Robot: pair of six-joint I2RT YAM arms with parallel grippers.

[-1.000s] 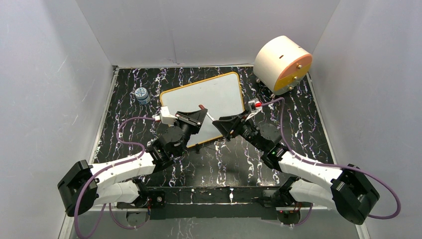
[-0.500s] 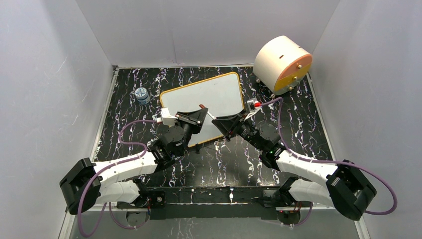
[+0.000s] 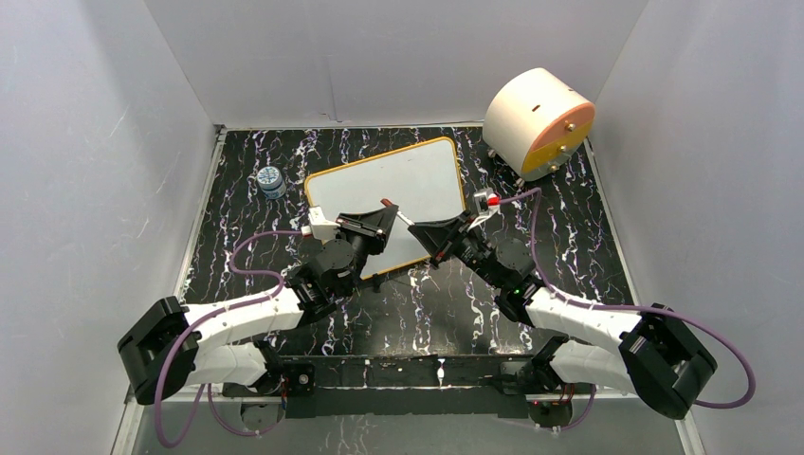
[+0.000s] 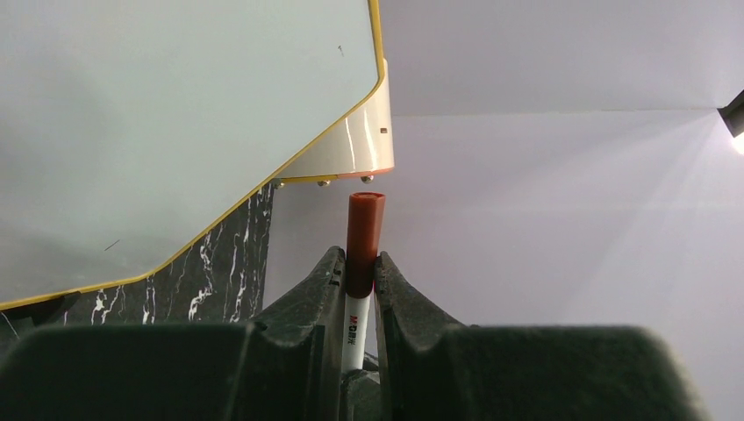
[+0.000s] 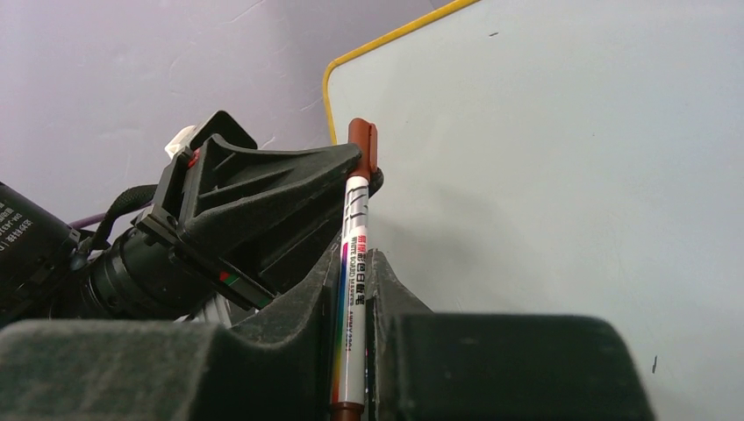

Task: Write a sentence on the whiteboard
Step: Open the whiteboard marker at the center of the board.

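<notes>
Over the near part of the blank whiteboard (image 3: 417, 175), the left gripper (image 4: 358, 263) clamps the cap (image 4: 364, 230) and the right gripper (image 5: 351, 263) clamps the marker (image 5: 354, 232) barrel. Opposed grips, evidently for uncapping.

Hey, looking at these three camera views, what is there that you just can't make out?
- Marker tip: all views, under its reddish-brown cap.
- Whiteboard near edge: top view, partly covered by the left claw and right claw.
- Marker's small print: right wrist view, too small to read.
- Small blue container: top view, too small to identify.
</notes>
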